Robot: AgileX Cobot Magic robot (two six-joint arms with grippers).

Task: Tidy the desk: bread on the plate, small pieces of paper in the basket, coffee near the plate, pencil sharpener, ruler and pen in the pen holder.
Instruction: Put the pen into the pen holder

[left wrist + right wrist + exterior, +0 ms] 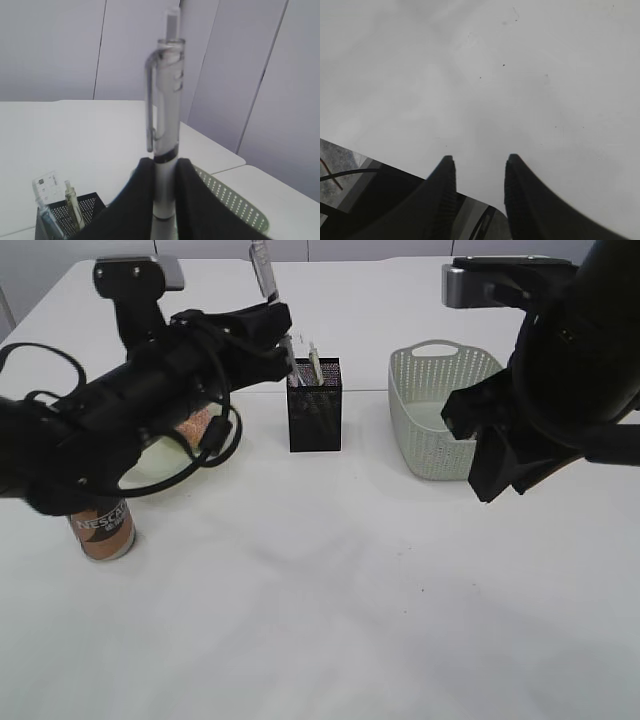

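Observation:
My left gripper (278, 325) is shut on a clear-and-silver pen (167, 100), held upright above and just left of the black mesh pen holder (314, 408). The clear ruler (46, 186) and a slim pale stick (73, 210) stand in the pen holder (70, 220). Behind my left arm, the bread (196, 426) lies on the pale green plate (150, 468). The coffee (103, 528) stands on the desk (330, 590) in front of the plate. My right gripper (479, 161) is open and empty over bare desk. The pencil sharpener and the small pieces of paper are not in view.
The sage green basket (440, 410) stands right of the pen holder, and my right arm (560, 370) hovers beside its right end. My left arm (130, 410) stretches across the plate. A wall of grey panels rises beyond the desk's far edge.

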